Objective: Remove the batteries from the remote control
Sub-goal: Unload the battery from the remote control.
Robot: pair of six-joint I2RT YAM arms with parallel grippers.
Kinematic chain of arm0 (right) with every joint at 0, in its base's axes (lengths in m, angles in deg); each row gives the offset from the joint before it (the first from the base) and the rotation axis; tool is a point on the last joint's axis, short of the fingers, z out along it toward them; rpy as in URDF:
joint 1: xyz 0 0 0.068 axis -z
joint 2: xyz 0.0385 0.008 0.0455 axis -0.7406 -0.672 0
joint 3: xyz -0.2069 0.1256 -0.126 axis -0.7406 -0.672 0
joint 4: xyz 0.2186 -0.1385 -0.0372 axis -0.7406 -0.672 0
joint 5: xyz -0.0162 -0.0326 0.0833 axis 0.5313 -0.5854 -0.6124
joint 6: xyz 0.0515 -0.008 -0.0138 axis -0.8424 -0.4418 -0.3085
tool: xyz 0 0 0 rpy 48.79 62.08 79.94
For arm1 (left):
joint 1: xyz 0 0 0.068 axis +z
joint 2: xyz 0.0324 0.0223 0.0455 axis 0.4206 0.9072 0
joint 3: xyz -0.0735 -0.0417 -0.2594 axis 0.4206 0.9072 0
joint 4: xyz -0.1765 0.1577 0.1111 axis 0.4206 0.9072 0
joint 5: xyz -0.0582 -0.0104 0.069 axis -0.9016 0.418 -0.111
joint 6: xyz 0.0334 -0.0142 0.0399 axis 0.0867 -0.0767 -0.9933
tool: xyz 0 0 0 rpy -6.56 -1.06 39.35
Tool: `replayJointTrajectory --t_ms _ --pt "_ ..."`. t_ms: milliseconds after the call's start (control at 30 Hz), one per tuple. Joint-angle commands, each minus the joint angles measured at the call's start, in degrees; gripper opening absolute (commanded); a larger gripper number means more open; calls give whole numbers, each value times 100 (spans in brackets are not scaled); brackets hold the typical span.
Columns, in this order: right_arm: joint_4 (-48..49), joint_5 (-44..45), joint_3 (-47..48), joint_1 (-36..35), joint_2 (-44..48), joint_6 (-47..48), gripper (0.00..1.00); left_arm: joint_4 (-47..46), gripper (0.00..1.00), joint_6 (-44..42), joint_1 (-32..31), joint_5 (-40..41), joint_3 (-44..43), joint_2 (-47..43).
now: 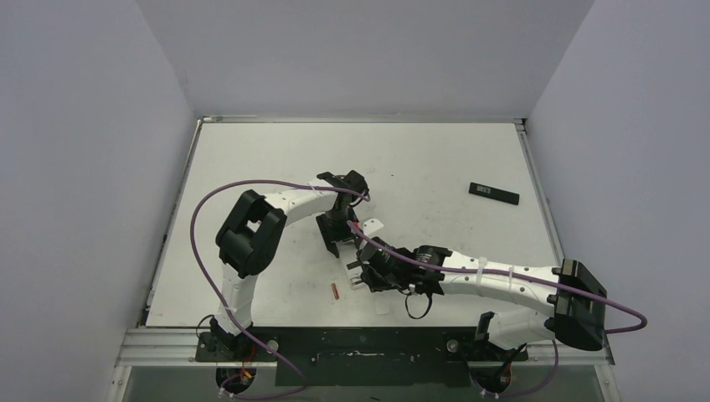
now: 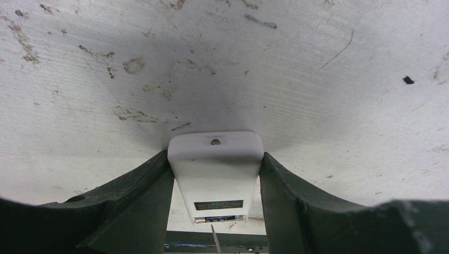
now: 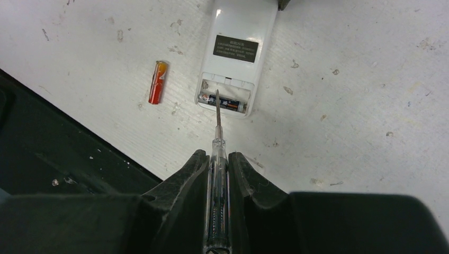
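A white remote lies back side up on the table, and my left gripper is shut on its far end. Its battery compartment is open, with one dark battery still inside; this battery also shows in the left wrist view. My right gripper is shut on a clear-handled screwdriver whose tip hovers over the compartment at that battery. A reddish-brown battery lies loose on the table left of the remote; the top view shows it too. From above, the left gripper and right gripper meet mid-table.
A small white rounded plastic piece just right of the left gripper is part of my right arm. A black rectangular piece lies at the back right. Another small white bit lies near the table's front edge.
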Motion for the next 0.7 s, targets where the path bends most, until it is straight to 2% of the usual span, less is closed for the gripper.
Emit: replayJointTrajectory --t_ms 0,667 --pt "-257 308 246 0 210 36 5 -312 0 84 15 226 132 99" --pt "-733 314 403 18 52 190 5 -198 0 91 8 367 57 127"
